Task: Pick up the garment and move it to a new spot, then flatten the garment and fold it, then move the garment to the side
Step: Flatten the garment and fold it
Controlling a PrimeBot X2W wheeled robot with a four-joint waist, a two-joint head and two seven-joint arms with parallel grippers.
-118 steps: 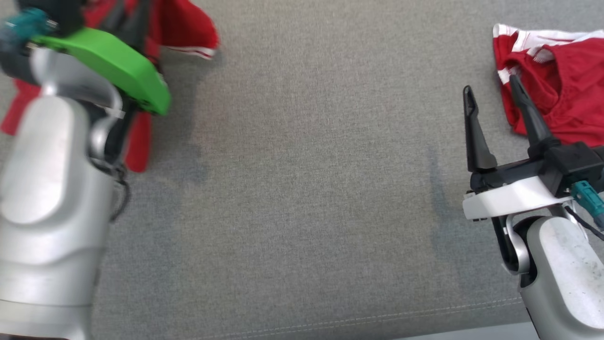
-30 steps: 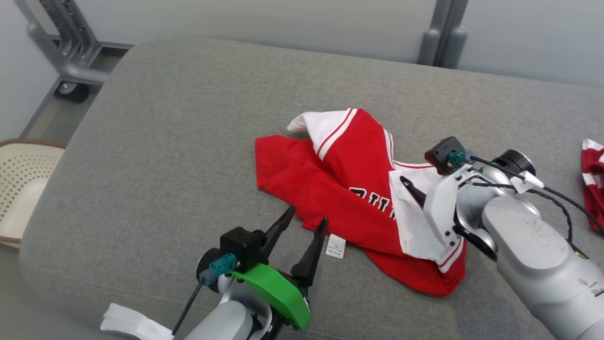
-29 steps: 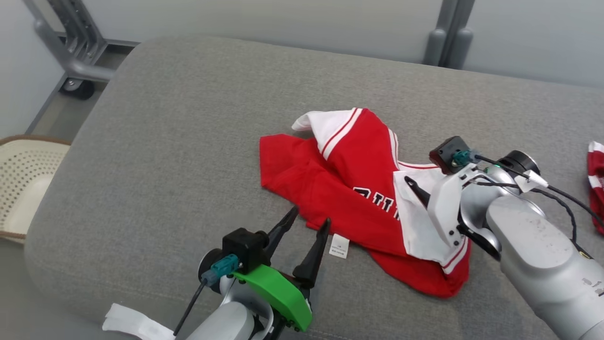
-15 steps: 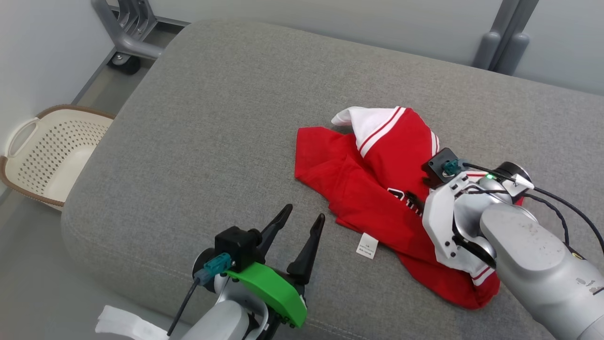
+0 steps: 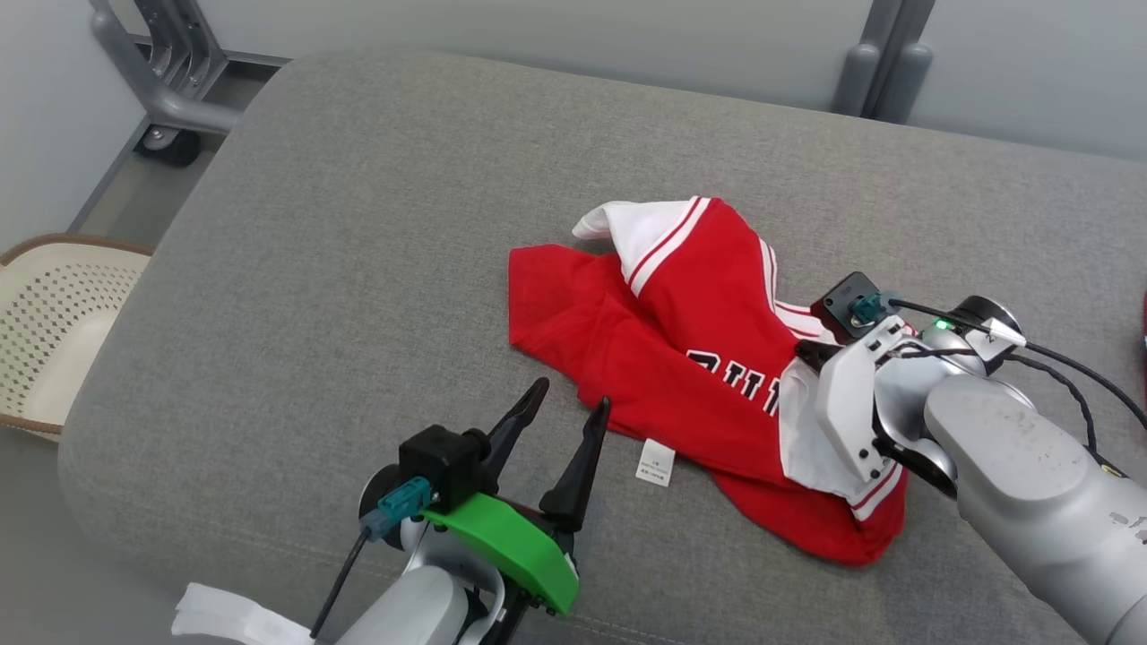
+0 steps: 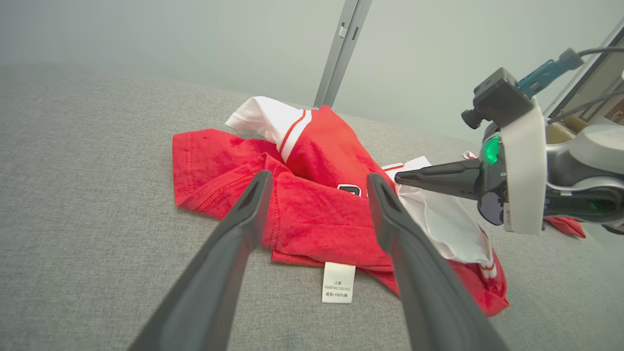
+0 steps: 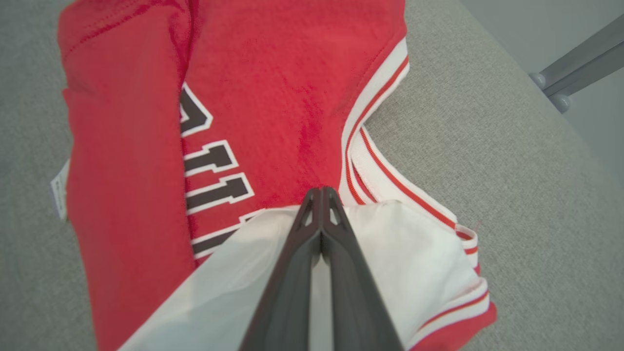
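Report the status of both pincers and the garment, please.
Left pincer open, near white label. Right pincer shut on white sleeve of crumpled red-and-white fabric jersey. No obstacle seen.

A grey fabric cushion (image 5: 358, 224) carries a crumpled red-and-white garment (image 5: 645, 358).

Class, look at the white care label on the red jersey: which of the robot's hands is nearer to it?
Left. The open left hand sits just short of the care label; the right hand is shut on the white sleeve, farther across the jersey.
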